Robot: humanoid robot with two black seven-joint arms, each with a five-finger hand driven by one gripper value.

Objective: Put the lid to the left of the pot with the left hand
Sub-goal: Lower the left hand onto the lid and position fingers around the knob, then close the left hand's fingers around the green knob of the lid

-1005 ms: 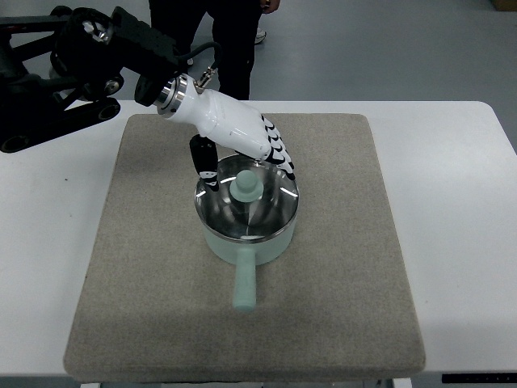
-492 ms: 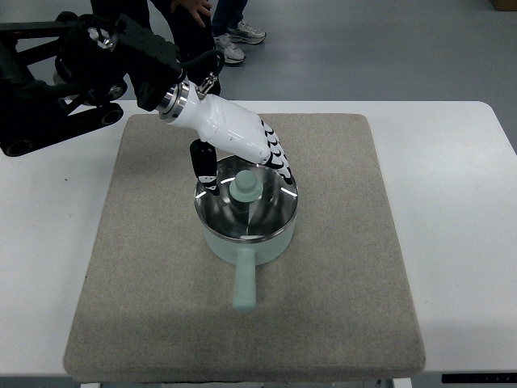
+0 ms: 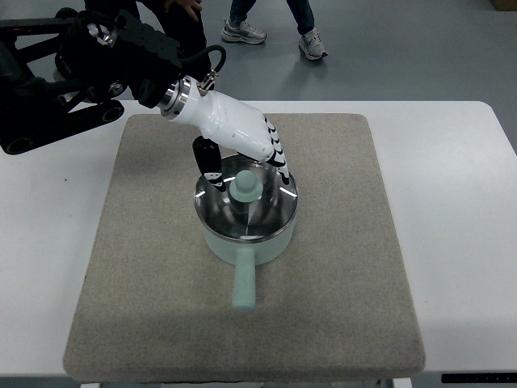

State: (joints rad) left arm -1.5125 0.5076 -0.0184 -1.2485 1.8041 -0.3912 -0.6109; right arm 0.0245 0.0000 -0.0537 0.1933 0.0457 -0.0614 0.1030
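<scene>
A white tabletop (image 3: 460,202) carries a grey mat (image 3: 339,283). Mid-mat sits my pot (image 3: 246,234), its 1 handle pointing toward the near edge. The lid (image 3: 246,202) covers it. My left hand (image 3: 242,149) hovers over the lid's far rim, fingers (image 3: 279,158) loosely spread, holding nothing.

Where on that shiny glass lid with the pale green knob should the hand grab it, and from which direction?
Probably the pale green knob at the centre of the shiny glass lid. It stands up above the smooth dome, the only raised part fingers can close around. Coming straight down from above suits it, since the lid sits flat on the mint green pot. The left hand already hovers at the far rim.
</scene>
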